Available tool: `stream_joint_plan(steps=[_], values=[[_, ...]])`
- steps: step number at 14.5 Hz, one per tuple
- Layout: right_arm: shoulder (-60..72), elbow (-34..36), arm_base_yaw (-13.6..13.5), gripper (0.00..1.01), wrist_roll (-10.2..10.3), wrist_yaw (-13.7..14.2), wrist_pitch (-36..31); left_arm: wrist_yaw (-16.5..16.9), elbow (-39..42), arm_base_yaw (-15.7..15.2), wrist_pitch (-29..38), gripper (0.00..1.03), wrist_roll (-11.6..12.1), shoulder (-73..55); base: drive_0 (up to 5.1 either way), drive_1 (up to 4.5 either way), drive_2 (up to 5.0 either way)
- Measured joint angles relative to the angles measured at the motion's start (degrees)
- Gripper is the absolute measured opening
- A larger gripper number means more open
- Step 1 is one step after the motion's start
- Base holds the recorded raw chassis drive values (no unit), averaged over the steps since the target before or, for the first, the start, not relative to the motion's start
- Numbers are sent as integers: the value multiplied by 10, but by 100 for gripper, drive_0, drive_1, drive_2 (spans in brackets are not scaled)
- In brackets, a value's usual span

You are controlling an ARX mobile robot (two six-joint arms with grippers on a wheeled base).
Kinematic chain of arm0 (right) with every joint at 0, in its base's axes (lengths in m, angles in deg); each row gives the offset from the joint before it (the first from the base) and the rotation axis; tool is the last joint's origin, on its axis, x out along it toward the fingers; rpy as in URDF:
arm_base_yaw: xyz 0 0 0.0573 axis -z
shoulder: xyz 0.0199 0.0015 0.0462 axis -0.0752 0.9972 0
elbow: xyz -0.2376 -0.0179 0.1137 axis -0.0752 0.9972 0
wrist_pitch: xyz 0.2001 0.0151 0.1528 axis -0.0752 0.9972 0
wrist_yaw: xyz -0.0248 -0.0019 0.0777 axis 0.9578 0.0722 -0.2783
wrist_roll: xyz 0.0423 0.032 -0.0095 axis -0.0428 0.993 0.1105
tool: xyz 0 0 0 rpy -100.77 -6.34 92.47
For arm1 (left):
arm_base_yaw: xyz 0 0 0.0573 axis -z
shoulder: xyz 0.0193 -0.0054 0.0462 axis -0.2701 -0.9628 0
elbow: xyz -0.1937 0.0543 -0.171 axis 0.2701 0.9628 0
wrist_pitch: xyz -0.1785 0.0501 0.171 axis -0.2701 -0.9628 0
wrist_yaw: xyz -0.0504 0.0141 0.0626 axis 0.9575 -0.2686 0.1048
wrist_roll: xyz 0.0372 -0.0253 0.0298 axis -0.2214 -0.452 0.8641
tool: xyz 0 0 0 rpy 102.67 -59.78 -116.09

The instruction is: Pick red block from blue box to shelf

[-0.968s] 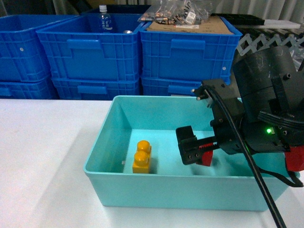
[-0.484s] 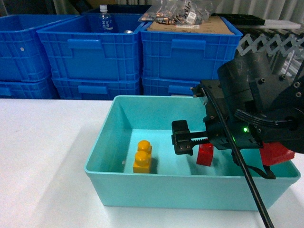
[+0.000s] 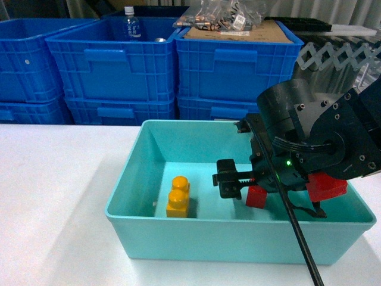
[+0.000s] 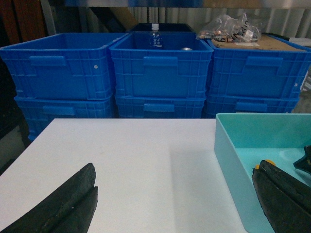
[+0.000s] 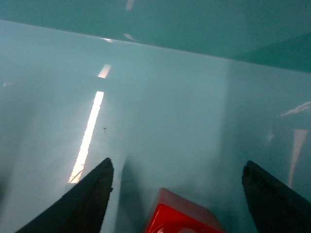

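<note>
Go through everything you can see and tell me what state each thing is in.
right gripper: open, fingers straddling the red block
left gripper: open, over the table
red block: on the blue box floor, ungrasped
yellow brick: upright in box

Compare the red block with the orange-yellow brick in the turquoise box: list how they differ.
Colour: the red block is red; the orange-yellow brick is orange-yellow.
Studs: the orange-yellow brick shows two round studs; the red block's top is hidden in the head view.
Place: the orange-yellow brick stands alone at the left; the red block sits right of middle, between the open fingers of the right gripper.
Shared: both rest on the floor of the blue box.
</note>
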Motion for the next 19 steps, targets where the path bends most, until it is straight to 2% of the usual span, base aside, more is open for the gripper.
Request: stream_joint_plan(steps=[2, 5, 6, 8, 10, 11, 13, 14, 15, 16, 19], values=[[4, -6, -3, 64, 2, 15, 14, 0, 0, 0, 0, 98, 0, 0, 0, 0, 0], [4, -17, -9, 33, 12, 21, 28, 0, 0, 0, 0, 98, 0, 0, 0, 0, 0], [4, -17, -8, 29, 12, 22, 23, 0, 0, 0, 0, 98, 0, 0, 0, 0, 0], [-11, 10, -7, 29, 20, 37, -14, 0, 0, 0, 0, 98, 0, 0, 0, 0, 0], [-90, 92, -7, 29, 20, 52, -89, 0, 0, 0, 0, 98, 0, 0, 0, 0, 0], [-144, 135, -8, 29, 10, 68, -134, 0, 0, 0, 0, 98, 0, 0, 0, 0, 0], [-317, 278, -25, 29, -36, 129, -302, 0, 0, 0, 0, 98, 0, 0, 0, 0, 0], [-394, 363, -44, 29, -72, 176, -413, 0, 0, 0, 0, 98, 0, 0, 0, 0, 0], [-471, 470, -59, 29, -109, 204, -518, 0, 0, 0, 0, 98, 0, 0, 0, 0, 0], [-489, 496, -43, 29, -108, 189, -492, 0, 0, 0, 0, 98, 0, 0, 0, 0, 0], [-547, 568, 7, 29, -107, 152, -479, 0, 0, 0, 0, 98, 0, 0, 0, 0, 0]])
